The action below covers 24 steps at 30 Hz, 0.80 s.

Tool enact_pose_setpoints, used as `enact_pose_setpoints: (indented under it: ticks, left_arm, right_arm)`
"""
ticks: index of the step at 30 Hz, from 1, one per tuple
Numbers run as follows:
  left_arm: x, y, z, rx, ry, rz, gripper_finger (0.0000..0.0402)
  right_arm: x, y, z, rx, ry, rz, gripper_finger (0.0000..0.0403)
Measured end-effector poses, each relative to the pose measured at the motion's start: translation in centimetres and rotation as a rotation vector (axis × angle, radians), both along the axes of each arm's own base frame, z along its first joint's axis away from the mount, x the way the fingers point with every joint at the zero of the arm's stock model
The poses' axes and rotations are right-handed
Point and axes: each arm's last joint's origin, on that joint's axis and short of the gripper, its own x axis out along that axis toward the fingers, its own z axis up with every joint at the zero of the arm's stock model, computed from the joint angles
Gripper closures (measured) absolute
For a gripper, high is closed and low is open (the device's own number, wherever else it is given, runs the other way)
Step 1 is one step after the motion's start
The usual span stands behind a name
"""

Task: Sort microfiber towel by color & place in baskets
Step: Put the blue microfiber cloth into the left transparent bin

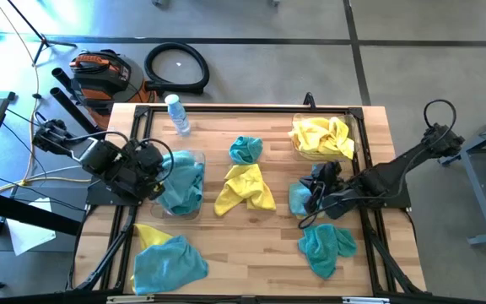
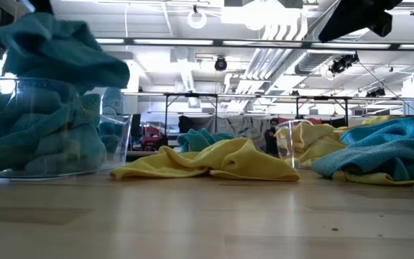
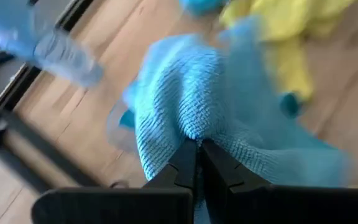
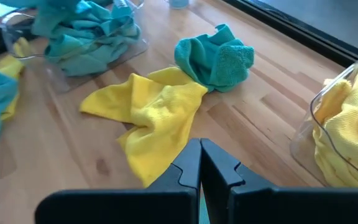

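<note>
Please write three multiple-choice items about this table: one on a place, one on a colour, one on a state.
1. Where does the clear water bottle stand?
A. at the table's far edge, left of centre
B. inside a basket
C. on the floor

2. What colour are the towels in the right basket?
A. teal
B. yellow
C. white

3. What is the left gripper doing?
A. hanging open over bare wood
B. holding the bottle
C. pinching a light blue towel

Answers: 1 A, the high view shows the bottle upright on the wood near the far edge. 2 B, only yellow towels fill that bin. 3 C, the left wrist view shows the fingers closed on blue cloth.
</note>
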Motion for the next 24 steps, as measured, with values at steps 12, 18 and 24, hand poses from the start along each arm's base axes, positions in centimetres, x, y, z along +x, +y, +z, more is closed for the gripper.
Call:
enact_pose_setpoints:
  ticks: [12,18,24]
  left_arm:
    - [2.0,0.7,-6.9,-0.143,0.085,-0.081,0.0401]
    - [4.1,1.7,-8.9,-0.122,0.061,-0.125,0.0401]
    - [4.3,2.7,-11.7,-0.117,0.111,-0.152,0.0401]
  right_arm:
    - [2.7,0.2,-1.6,0.004,-0.007,-0.047,0.0403]
    - [3.2,-0.1,-1.3,0.024,-0.047,-0.070,0.0403]
    - [3.6,-0.2,-1.1,0.045,-0.086,-0.080,0.0403]
